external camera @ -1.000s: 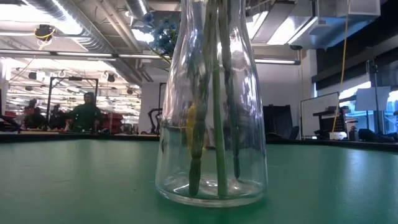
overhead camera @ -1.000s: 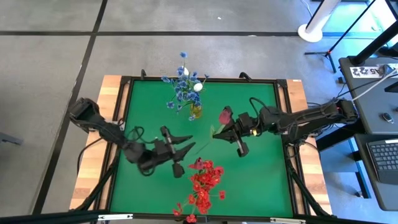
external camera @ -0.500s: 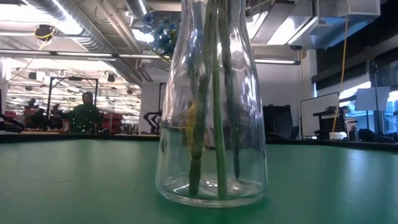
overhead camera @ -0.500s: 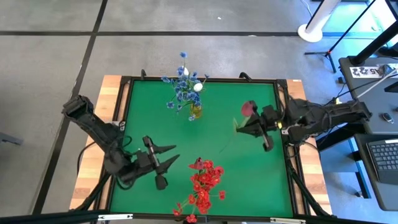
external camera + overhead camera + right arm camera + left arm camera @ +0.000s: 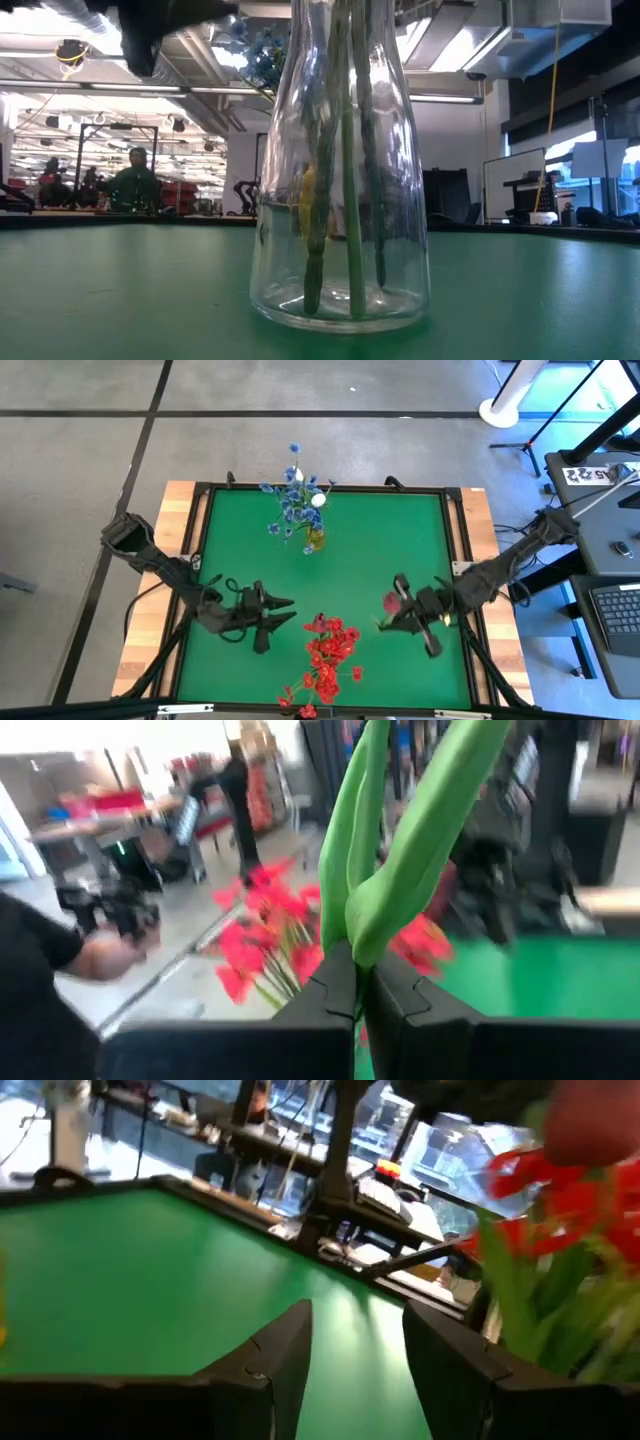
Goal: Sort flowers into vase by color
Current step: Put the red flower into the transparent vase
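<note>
My right gripper (image 5: 384,623) (image 5: 358,982) hangs over the near right part of the green table, shut on a single red-bud flower (image 5: 392,602), just right of the red bunch (image 5: 330,655) (image 5: 270,925). My left gripper (image 5: 287,610) (image 5: 355,1350) is open, just left of that red bunch (image 5: 565,1190), and touches nothing. Blue clusters and white buds (image 5: 297,498) stand in a glass vase (image 5: 315,540) by the far edge. In the low view, green stems stand in a glass vase (image 5: 340,200). My right gripper pinches the red-bud flower between its two fingers, by the green stem and leaves (image 5: 372,935) below the bud. The fingers come from the table's right, pointing left. The flower is lifted clear; its leaves rise from the shut fingertips and the bud (image 5: 392,602) sits above them.
A raised black rim (image 5: 455,560) frames the green mat (image 5: 380,540), which lies bare between the two bunches. A dark arm part (image 5: 150,25) crosses the top of the low view. People (image 5: 135,185) (image 5: 40,980) are in the room beyond.
My right gripper, shut on the red-bud flower throughout, carried it from the table's middle toward the right edge, then toward the near edge, ending beside the red bunch. My left gripper drew back toward the near left, then came a little right again, staying open.
</note>
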Robot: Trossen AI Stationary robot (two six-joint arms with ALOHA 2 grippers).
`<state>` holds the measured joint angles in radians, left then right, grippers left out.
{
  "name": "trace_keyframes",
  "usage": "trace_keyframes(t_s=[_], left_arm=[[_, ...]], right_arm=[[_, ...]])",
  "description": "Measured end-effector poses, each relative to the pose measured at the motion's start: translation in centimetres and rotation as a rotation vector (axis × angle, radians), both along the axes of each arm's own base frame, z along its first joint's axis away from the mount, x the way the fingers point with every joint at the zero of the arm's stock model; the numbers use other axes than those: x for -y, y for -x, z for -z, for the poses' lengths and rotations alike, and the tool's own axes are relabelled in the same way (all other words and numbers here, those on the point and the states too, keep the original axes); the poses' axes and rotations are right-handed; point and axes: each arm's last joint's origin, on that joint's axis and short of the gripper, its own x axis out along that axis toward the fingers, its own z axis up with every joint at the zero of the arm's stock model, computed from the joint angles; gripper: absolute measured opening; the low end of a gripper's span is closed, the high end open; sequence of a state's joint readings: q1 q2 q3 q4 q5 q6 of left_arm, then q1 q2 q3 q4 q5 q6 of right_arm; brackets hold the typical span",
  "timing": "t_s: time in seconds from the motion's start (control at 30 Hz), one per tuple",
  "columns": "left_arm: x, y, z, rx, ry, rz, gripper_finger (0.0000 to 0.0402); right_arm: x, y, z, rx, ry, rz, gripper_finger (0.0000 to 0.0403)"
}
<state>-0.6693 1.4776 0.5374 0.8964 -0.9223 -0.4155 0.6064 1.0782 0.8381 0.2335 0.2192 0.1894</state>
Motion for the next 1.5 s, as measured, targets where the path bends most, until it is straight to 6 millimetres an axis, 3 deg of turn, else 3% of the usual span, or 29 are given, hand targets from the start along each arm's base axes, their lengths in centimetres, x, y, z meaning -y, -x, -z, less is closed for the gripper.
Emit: trace_keyframes(t_s=[0.2, 0.4, 0.73, 1.13, 1.33, 1.5], left_arm=[[-1.1, -0.4, 0.6, -0.004, 0.036, 0.005, 0.0153], [-1.5, -0.7, 0.6, -0.006, 0.038, 0.027, 0.0153], [-1.6, -0.8, 0.6, -0.015, 0.033, 0.035, 0.0153], [-1.6, -0.9, 0.6, -0.015, 0.034, 0.034, 0.0153], [-1.6, -0.9, 0.6, -0.015, 0.035, 0.034, 0.0153], [-1.6, -0.9, 0.7, -0.016, 0.035, 0.034, 0.0153]], right_arm=[[-2.9, -1.5, 1.2, 0.179, 0.073, -0.029, 0.0002], [-2.6, -3.3, 2.0, 0.192, 0.091, -0.034, 0.0002], [-2.7, -3.6, -0.9, 0.279, 0.036, -0.128, 0.0002], [-4.3, -6.1, 2.2, 0.222, 0.067, -0.133, 0.0003], [-4.0, -6.9, 3.3, 0.156, 0.075, -0.127, 0.0004], [-3.9, -7.0, 3.5, 0.137, 0.074, -0.223, 0.0038]])
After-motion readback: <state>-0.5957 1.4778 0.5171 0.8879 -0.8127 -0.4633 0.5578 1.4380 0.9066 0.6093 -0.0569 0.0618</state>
